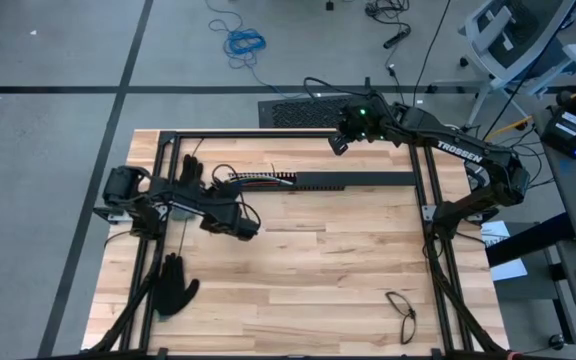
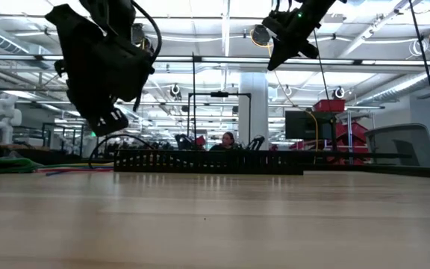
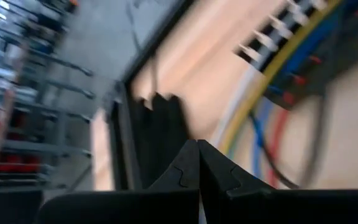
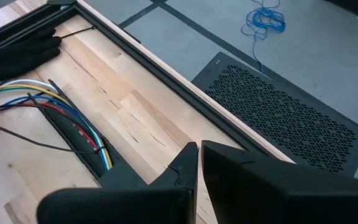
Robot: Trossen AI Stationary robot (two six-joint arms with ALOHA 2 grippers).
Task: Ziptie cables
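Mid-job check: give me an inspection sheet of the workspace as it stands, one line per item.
Surface: wooden table, inside a black frame.
Job's things: cables, red, blue, white and yellow-green, lie partly in the black slotted bar and come out at its left end; one thin ziptie lies on the table near the left arm.
Clutter: two black gloves, one near the front left, one at the back left; a pair of glasses front right.
Grippers: left gripper shut and empty, above the table near the cables; right gripper shut and empty, raised over the back edge.
Surroundings: perforated black panel and blue cord on the floor; a person far behind.
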